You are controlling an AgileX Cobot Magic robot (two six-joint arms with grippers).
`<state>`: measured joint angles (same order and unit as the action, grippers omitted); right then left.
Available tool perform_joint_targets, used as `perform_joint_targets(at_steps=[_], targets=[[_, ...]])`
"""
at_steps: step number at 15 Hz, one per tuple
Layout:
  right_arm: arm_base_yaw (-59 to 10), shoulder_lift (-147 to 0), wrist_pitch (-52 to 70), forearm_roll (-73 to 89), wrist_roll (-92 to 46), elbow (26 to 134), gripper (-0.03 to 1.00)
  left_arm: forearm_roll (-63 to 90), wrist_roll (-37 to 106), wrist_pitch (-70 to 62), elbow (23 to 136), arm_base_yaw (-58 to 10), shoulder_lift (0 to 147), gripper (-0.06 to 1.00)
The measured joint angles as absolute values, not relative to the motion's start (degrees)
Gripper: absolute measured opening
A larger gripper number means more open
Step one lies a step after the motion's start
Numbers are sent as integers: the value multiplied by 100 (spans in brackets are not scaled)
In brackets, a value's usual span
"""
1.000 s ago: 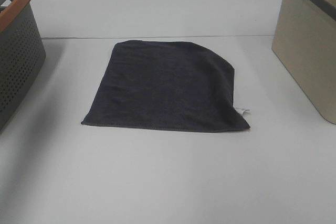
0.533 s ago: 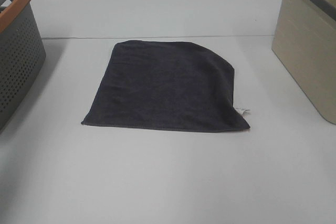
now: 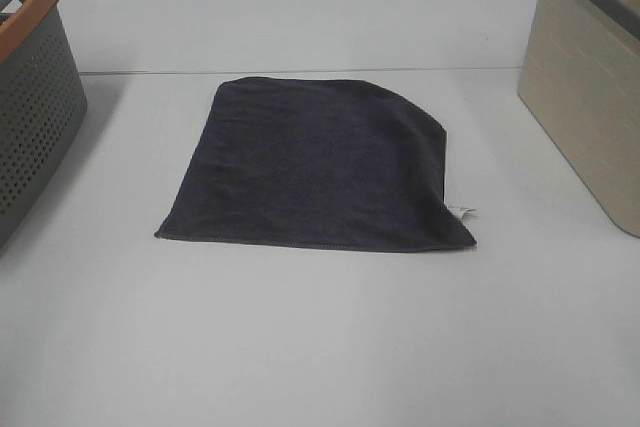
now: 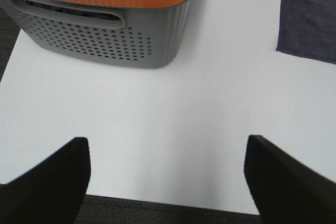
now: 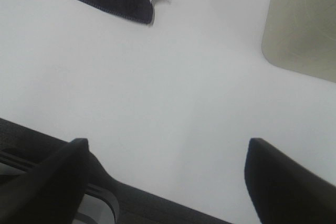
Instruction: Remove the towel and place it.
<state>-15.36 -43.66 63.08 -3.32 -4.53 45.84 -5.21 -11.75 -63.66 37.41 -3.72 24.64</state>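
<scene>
The towel [image 3: 315, 165] is laid flat mid-surface [image 3: 320, 347], its white tag [image 3: 462, 211] at the near right corner. A grey basket [image 3: 30, 97] with an orange rim is seen at the left edge, a beige bin [image 3: 585, 87] at the right. The left gripper [image 4: 167, 177] and right gripper [image 5: 167, 177] are held over the near edge, fingers [image 4: 47, 182] spread wide and empty, well apart from the towel.

**Three views over one white table**

The high camera looks down across the table [image 3: 320, 347], with the towel [image 3: 315, 162] central. Each wrist camera faces down near the table's front edge: the left shares the grey basket [image 4: 105, 40], the right the beige bin [image 5: 302, 24] and towel corner.
</scene>
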Motion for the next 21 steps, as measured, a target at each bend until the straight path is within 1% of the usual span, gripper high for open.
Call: perform_joint_targets(at_steps=[1,2,3,10,16,21], targets=[[-1536,-4074,6303,-327,-453,4343,79,-498,-1175,-6366,3570,-372,2154,75],[-1536,-3392,6297,-281,-453,3890,79,-447,-1152,-6366,3340,-372,1593,75],[-1536,-3088,6303,-269,-453,3718,79,-435,-1066,-6366,3289,-372,1364,75],[-1536,-1318,6245,-229,-498,2985,79,-395,-848,-6211,3037,-372,6,75],[-1536,-120,6068,149,-808,2876,78,-315,-676,-6028,2979,-372,-29,75],[-1536,23,6068,166,-808,2876,76,-80,-458,-6028,2945,-372,-29,75]])
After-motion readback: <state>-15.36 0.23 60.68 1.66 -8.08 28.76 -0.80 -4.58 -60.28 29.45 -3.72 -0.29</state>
